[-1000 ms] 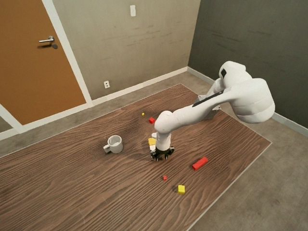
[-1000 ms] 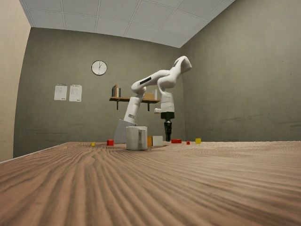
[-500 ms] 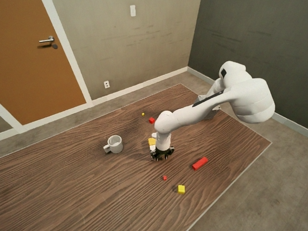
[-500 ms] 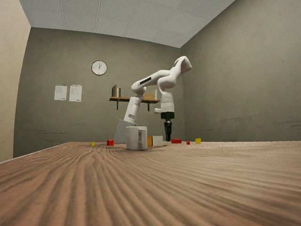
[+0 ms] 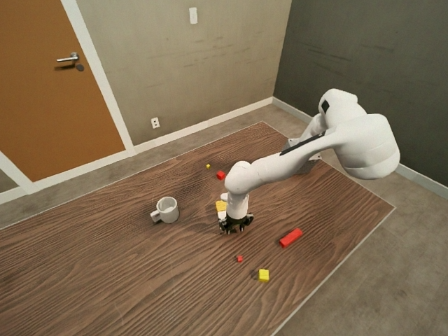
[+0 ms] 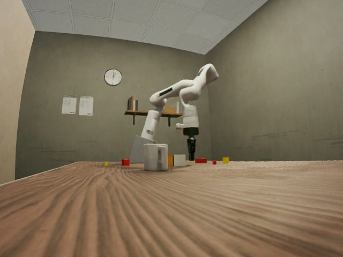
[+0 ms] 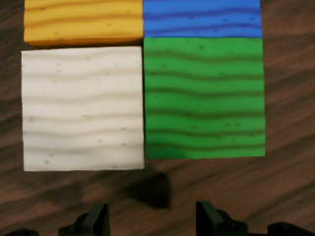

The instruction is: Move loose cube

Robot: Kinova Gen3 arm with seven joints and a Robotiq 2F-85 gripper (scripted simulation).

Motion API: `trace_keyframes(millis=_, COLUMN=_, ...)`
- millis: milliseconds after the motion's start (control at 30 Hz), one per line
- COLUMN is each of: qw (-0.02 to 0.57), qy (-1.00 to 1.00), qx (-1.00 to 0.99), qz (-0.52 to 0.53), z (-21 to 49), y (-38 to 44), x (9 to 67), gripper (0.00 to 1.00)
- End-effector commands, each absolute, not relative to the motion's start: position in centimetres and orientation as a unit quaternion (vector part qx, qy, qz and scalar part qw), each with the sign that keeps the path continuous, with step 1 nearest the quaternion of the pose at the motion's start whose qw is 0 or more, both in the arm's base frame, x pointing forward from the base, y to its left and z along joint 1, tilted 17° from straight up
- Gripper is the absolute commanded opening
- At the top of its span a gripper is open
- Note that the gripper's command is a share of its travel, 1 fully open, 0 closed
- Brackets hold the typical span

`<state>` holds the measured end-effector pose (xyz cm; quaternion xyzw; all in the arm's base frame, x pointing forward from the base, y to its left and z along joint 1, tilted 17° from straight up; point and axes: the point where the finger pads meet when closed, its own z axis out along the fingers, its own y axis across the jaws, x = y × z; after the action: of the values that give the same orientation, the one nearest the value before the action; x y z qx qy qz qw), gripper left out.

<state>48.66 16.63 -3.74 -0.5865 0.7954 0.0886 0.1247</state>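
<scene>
In the wrist view four cubes form a square on the wooden table: an orange cube (image 7: pixel 81 22) at top left, a blue cube (image 7: pixel 202 17) at top right, a white cube (image 7: pixel 83 108) at lower left and a green cube (image 7: pixel 204 98) at lower right. Only thin seams show between them. My gripper (image 7: pixel 153 220) (image 5: pixel 236 228) (image 6: pixel 191 157) points straight down just beside the white and green cubes, its fingers apart with nothing between them. In the top view only the orange cube (image 5: pixel 220 205) and the white cube (image 5: pixel 221 214) show beside the arm. In the exterior view the orange cube (image 6: pixel 170 160) and white cube (image 6: pixel 179 159) show.
A white mug (image 5: pixel 167 209) (image 6: pixel 155 156) stands left of the cubes. A long red block (image 5: pixel 290 237) (image 6: pixel 200 160), a tiny red cube (image 5: pixel 239 258) and a yellow cube (image 5: pixel 263 275) (image 6: pixel 225 159) lie towards the table's right edge. A red cube (image 5: pixel 220 175) and a tiny yellow cube (image 5: pixel 208 166) lie behind.
</scene>
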Motion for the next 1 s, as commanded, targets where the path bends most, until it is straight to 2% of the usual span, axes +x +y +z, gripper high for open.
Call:
trace_keyframes(millis=0, qw=0.128, qy=0.794, qx=-0.589, qz=0.086, z=-3.74, y=16.51, x=49.0, gripper=0.55)
trace_keyframes(millis=967, qw=0.127, qy=0.794, qx=-0.588, qz=0.086, z=-3.97, y=15.76, x=48.95, gripper=0.55)
